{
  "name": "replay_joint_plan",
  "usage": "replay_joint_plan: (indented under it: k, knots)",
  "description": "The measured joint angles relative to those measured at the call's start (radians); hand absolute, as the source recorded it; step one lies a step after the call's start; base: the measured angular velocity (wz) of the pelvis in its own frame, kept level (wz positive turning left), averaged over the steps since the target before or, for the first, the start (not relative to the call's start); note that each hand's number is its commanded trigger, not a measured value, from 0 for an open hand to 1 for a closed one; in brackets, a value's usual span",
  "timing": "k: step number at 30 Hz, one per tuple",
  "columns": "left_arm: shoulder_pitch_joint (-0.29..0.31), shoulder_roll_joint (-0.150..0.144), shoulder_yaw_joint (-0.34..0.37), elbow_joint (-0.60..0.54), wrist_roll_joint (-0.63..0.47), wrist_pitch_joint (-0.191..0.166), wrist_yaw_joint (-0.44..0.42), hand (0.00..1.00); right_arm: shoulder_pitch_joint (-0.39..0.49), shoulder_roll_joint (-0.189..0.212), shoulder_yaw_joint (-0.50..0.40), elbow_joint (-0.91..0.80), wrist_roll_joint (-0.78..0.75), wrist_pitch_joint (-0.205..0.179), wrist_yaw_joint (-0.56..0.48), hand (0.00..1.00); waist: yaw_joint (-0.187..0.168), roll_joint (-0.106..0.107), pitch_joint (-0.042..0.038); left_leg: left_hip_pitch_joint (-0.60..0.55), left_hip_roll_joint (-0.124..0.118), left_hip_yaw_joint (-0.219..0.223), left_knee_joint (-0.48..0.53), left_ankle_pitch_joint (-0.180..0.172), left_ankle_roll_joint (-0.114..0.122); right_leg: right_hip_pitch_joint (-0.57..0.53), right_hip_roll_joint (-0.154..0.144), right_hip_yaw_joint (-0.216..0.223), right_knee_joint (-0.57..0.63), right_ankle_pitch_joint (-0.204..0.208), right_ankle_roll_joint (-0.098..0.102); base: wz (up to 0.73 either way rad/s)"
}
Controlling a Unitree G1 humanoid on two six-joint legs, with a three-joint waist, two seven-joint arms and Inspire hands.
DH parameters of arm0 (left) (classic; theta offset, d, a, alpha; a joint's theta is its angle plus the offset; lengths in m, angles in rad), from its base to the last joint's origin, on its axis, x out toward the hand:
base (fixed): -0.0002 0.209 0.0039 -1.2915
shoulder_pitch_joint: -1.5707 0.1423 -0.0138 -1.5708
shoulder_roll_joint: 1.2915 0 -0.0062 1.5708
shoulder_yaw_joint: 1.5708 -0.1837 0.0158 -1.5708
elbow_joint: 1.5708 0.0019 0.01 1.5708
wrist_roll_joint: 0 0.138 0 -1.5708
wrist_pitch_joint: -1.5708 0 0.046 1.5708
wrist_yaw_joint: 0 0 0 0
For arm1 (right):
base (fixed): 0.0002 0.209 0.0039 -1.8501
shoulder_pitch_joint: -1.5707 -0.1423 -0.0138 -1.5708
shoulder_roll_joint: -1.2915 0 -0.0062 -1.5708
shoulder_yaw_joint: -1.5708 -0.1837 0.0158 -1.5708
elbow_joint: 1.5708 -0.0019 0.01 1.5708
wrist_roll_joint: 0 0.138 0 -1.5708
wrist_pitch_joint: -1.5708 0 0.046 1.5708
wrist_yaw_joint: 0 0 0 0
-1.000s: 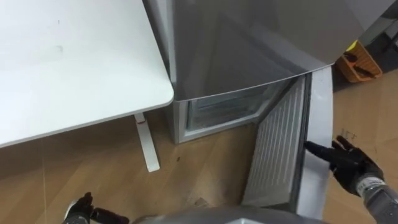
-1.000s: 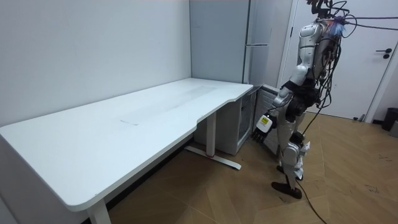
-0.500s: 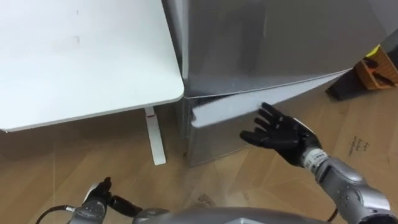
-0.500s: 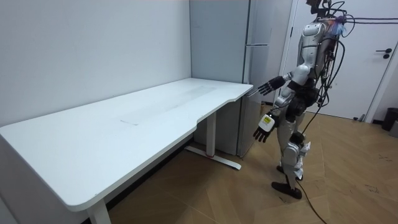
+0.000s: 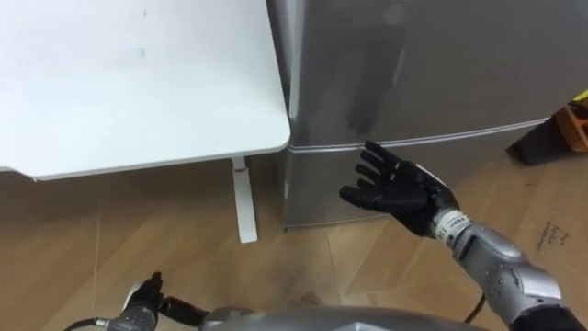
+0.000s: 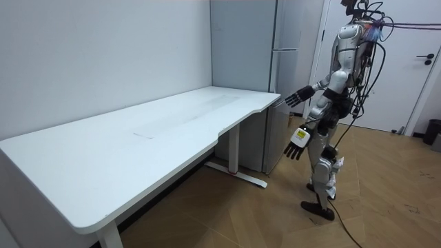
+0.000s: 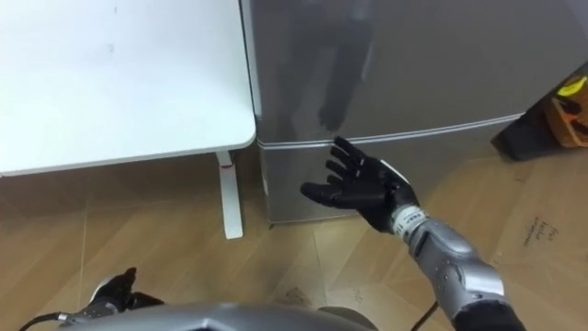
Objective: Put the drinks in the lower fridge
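The grey fridge (image 5: pixel 413 64) stands right of the desk with both doors closed; its lower door (image 5: pixel 317 188) sits flush under the seam. My right hand (image 5: pixel 395 188) is open, fingers spread, held up a little in front of the lower door and holding nothing. In the room view that right hand (image 6: pixel 295 97) reaches toward the fridge (image 6: pixel 275 76) at waist height. My left hand (image 5: pixel 142 299) hangs low at my side, and the room view shows this left hand (image 6: pixel 298 141) open with straight fingers and nothing in it.
A white desk (image 5: pixel 138 83) on a white leg (image 5: pixel 243 202) butts against the fridge's left side. An orange and yellow object (image 5: pixel 577 124) lies on the wooden floor at the far right. I stand on the floor before the fridge, with a white door (image 6: pixel 406 62) behind me.
The lower fridge door, open a second ago, has swung shut. My right hand left the door's edge and now hovers open in front of it. The head view has shifted.
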Motion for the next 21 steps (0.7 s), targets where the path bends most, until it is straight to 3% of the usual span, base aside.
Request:
replay_joint_plan:
  k: [7,17,21]
  knots:
    - [0.024,0.0,0.004,-0.003,0.005,0.013,0.0,0.0,0.004,0.01,-0.005,0.236,-0.014,0.002,-0.009,0.0,-0.006,-0.007,-0.0057,0.009,-0.01,-0.022,0.003,0.003,0.004,0.023,-0.006,-0.024,-0.011,-0.004,0.006,0.11]
    - [0.044,0.005,0.044,0.017,0.025,-0.007,0.002,0.0,0.004,0.034,-0.055,0.621,-0.093,-0.02,-0.028,0.0,-0.003,-0.01,-0.0008,0.007,-0.015,-0.045,0.003,0.002,0.005,0.031,-0.017,-0.042,-0.014,-0.014,0.009,0.07]
    - [0.057,0.001,0.048,0.02,0.054,-0.005,0.0,0.0,0.001,0.074,-0.056,0.709,-0.135,-0.025,-0.05,0.0,-0.001,-0.011,0.0007,0.006,-0.016,-0.06,0.003,0.002,0.005,0.035,-0.019,-0.053,-0.016,-0.019,0.009,0.08]
